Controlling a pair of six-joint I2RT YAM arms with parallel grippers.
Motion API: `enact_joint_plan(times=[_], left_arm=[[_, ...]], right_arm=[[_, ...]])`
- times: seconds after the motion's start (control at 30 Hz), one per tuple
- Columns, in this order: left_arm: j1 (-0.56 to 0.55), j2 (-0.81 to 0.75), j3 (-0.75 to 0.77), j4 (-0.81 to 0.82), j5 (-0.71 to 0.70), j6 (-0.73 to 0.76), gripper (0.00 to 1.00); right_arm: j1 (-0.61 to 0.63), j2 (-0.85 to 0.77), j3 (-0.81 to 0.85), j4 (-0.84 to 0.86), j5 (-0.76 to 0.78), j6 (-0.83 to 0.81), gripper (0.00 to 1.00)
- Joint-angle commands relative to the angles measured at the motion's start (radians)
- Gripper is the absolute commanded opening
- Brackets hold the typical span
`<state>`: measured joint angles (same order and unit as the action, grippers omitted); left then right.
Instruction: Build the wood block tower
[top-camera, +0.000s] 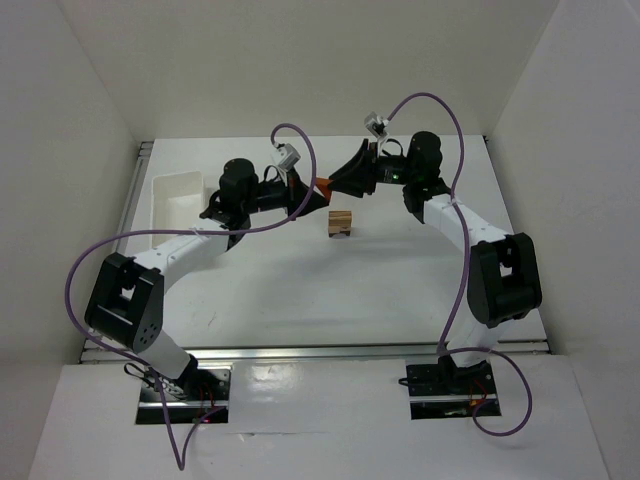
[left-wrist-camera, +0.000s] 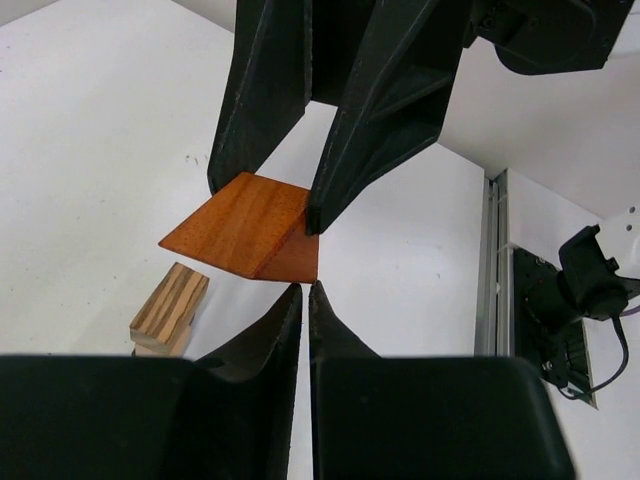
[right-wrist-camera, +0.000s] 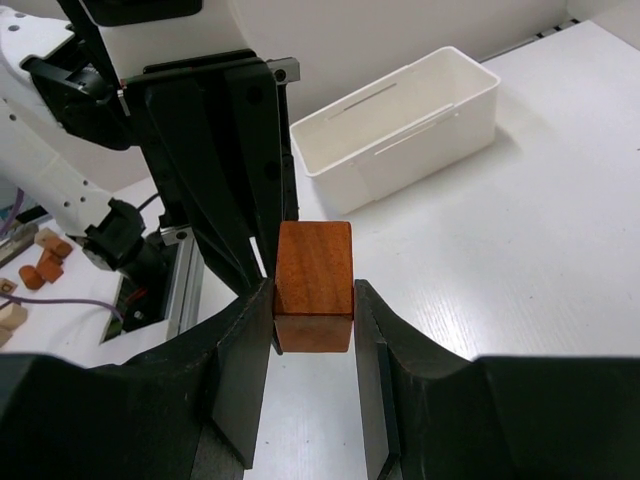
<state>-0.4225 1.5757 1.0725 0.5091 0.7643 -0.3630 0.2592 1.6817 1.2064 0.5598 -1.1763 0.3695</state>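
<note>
Hanging over the far middle of the table (top-camera: 300, 290): roof piece (left-wrist-camera: 240, 225), orange-red, wedge-shaped, held clear of the surface between the two grippers.

Right gripper (right-wrist-camera: 312, 292): reaches in from the right. Jaws are closed on the roof piece, one finger flat against each side.

Left gripper (left-wrist-camera: 306, 288): reaches in from the left, meeting the right gripper tip to tip. Jaws are drawn almost together with only a slit between them, tips at the roof piece's lower corner. Whether they pinch that corner or merely touch it cannot be told from these views.

Stack (top-camera: 340, 223): small wooden blocks on the table, just near of the held roof piece and slightly to its right. A pale striped block is on top, with something darker beneath. It is apart from both grippers.

Tray (top-camera: 175, 197): white, rectangular, at the far left of the table, well apart from the stack and the roof piece.
</note>
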Motion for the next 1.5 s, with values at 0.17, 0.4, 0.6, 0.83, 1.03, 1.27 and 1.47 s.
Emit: enact_joint_plan(times=[0.17, 0.4, 0.6, 0.83, 1.03, 1.27, 1.47], left_arm=[[-0.005, -0.048, 0.030, 0.034, -0.013, 0.049, 0.14], [-0.005, -0.123, 0.018, -0.119, -0.134, 0.116, 0.25], [-0.005, -0.233, -0.046, -0.191, -0.261, 0.160, 0.35], [-0.005, -0.348, 0.038, -0.550, -0.742, 0.072, 0.63], [0.004, -0.379, 0.096, -0.800, -1.006, 0.004, 1.00], [0.004, -0.436, 0.078, -0.868, -1.126, -0.044, 1.00], [0.024, -0.375, 0.102, -0.949, -1.195, -0.094, 1.00]], right_arm=[[0.003, -0.019, 0.044, -0.032, 0.015, -0.064, 0.00], [-0.006, -0.068, 0.091, -0.244, 0.174, -0.211, 0.00], [-0.015, -0.077, 0.143, -0.395, 0.228, -0.341, 0.00], [-0.015, 0.007, 0.378, -0.887, 0.294, -0.916, 0.00], [-0.015, 0.082, 0.524, -1.240, 0.317, -1.271, 0.00], [0.004, 0.225, 0.697, -1.523, 0.354, -1.448, 0.00], [0.057, 0.283, 0.731, -1.555, 0.429, -1.448, 0.00]])
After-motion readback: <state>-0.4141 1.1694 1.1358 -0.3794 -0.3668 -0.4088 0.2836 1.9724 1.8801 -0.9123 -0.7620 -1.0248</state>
